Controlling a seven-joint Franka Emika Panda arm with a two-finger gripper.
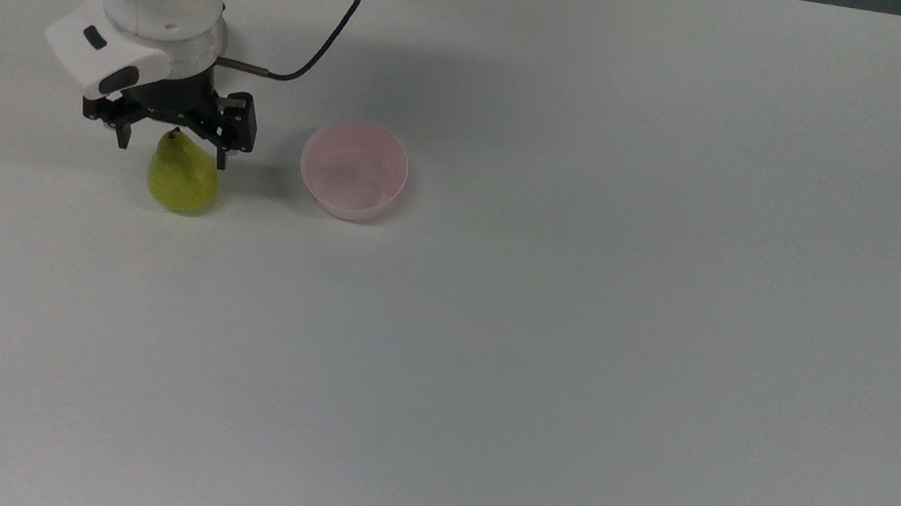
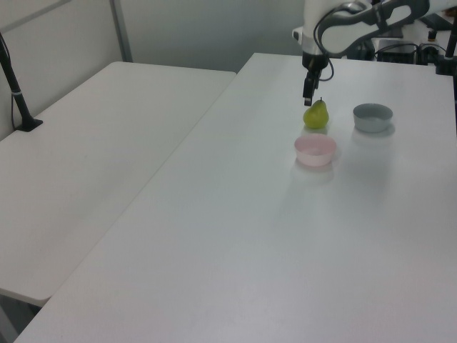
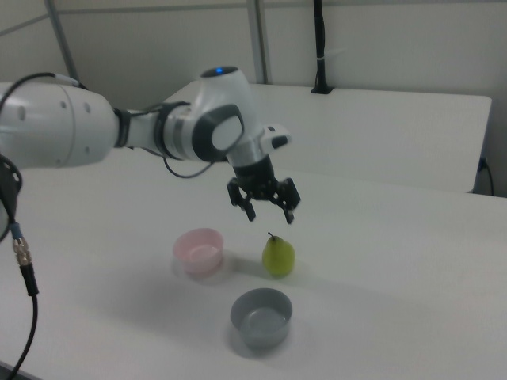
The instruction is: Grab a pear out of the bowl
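Note:
The yellow-green pear [image 1: 181, 179] stands upright on the white table, stem up, to the top view's left of the pale pink bowl [image 1: 354, 171]. Nothing lies in the bowl. My gripper [image 1: 172, 148] hangs just above the pear's stem, open, with a finger on each side and neither touching the fruit. In the left view the gripper [image 2: 308, 96] is above and slightly left of the pear [image 2: 315, 115], with the pink bowl [image 2: 315, 150] in front. In the right view the gripper [image 3: 270, 217] is clear above the pear [image 3: 278, 256], and the bowl [image 3: 198, 250] sits to its left.
A grey bowl [image 3: 261, 317] of similar size stands near the pear, at the left view's right [image 2: 373, 117]. A black cable [image 1: 314, 53] loops from the wrist. A second white table [image 2: 86, 143] adjoins at the left view's left.

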